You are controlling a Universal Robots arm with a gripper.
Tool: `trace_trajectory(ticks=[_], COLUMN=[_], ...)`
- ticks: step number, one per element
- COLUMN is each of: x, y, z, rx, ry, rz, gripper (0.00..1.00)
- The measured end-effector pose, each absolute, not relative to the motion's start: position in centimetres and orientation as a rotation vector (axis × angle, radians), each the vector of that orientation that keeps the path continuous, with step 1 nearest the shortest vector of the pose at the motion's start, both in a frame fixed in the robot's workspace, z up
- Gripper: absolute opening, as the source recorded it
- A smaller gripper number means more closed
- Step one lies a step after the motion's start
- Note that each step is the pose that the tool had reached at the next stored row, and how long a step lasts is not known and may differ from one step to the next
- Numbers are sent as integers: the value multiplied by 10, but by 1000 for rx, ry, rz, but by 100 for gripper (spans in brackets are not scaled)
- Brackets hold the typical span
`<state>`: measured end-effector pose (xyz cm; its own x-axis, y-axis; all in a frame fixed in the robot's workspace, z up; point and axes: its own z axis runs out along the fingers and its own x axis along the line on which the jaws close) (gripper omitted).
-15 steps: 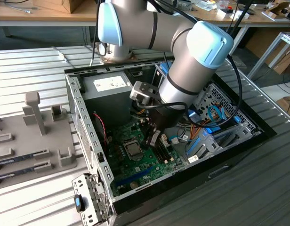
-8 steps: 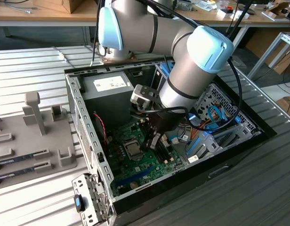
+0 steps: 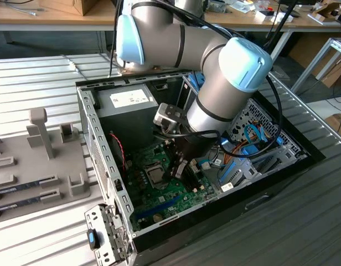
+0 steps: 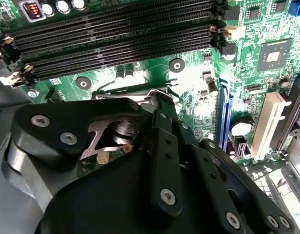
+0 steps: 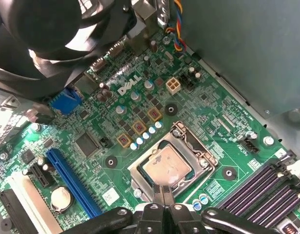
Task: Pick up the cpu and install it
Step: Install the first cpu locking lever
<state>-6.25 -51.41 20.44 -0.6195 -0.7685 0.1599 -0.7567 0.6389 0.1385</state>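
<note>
The hand [image 5: 163, 195] is closed, fingertips together and empty, just above the cpu [image 5: 165, 168], which lies silvery in its socket [image 5: 201, 155].

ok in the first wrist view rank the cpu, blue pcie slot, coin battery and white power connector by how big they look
1. blue pcie slot, longest
2. cpu
3. coin battery
4. white power connector

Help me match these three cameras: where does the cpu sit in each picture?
Exterior view: the cpu lies in its socket on the green board, just to the exterior view's left of the gripper.
First wrist view: the cpu sits inside the metal socket frame, with the shut gripper at its edge.
Second wrist view: hidden behind the gripper.
Shared landmark: the memory slots, in both wrist views.
</note>
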Motion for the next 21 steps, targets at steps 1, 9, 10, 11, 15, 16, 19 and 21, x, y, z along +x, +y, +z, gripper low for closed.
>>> trace_trajectory(ticks=[1,9,10,11,15,16,19,21], x=[-62,-58,-58,-58,-63,-66,-74,-75], y=[-514,-514,-514,-514,-513,-512,-509,-507], z=[203,202,202,202,202,203,202,203], rx=[1252,1255,1255,1255,1255,1255,1255,1255], ry=[-2655,-2653,-2653,-2653,-2653,-2653,-2654,-2654], rz=[-85,-84,-84,-84,-84,-84,-84,-84], gripper=[11,11,11,11,11,11,11,11])
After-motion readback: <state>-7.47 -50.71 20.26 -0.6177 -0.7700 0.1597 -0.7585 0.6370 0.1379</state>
